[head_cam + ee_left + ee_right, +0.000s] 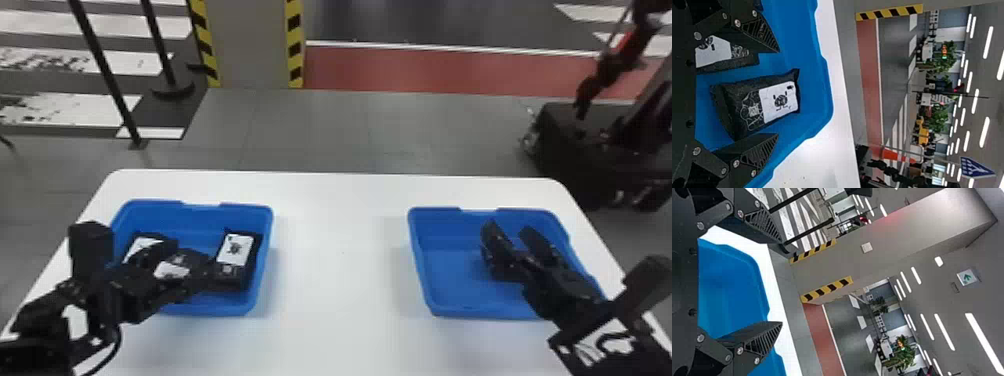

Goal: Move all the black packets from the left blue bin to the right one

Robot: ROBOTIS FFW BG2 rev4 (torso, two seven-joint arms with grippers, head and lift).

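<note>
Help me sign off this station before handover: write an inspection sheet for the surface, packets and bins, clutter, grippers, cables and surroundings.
Surface: white table under both bins.
Left blue bin: three black packets seen, one at left, one in the middle, one at right.
Right blue bin: no packet clearly seen; a dark patch beside the gripper is unclear.
Clutter: nothing seen.
Left gripper: open, fingers pointing towards the right-hand packet.
Right gripper: open at the right bin, nothing between its fingers.
Cables: black cable loops by the left arm.
Surroundings: yellow-and-black striped pillar; orange cone.
</note>
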